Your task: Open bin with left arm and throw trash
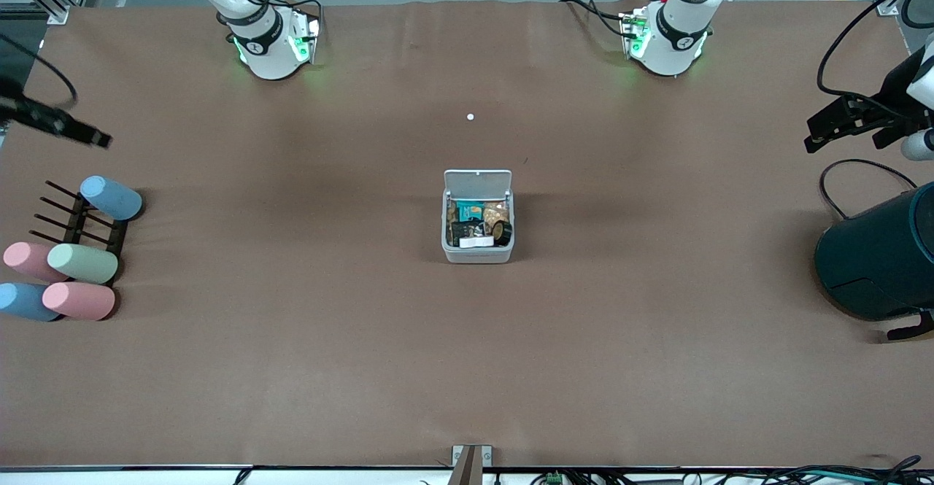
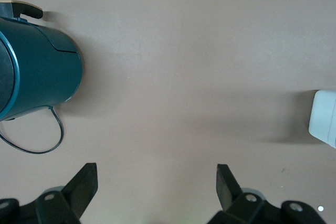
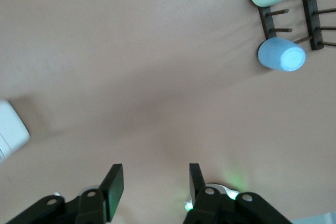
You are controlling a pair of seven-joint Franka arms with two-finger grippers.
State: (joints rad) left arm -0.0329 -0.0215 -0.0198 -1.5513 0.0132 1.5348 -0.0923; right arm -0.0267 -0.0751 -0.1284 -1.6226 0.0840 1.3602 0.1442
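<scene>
The bin (image 1: 478,251) stands in the middle of the table with its lid (image 1: 478,181) swung up and open. Inside lie a black wrapper with a white edge (image 1: 468,234), a black tape roll (image 1: 502,233) and some other packets; I cannot make out the rubber band. My left gripper (image 1: 821,135) is open and empty over the left arm's end of the table, well away from the bin. It also shows in the left wrist view (image 2: 157,182), with a bin corner (image 2: 324,116) in sight. My right gripper (image 1: 98,138) is open and empty over the right arm's end, also seen in the right wrist view (image 3: 156,182).
A large dark teal container (image 1: 879,255) lies at the left arm's end, also in the left wrist view (image 2: 37,66). Several pastel cylinders (image 1: 80,262) rest on a black rack (image 1: 91,226) at the right arm's end. A tiny white dot (image 1: 470,117) lies farther from the front camera than the bin.
</scene>
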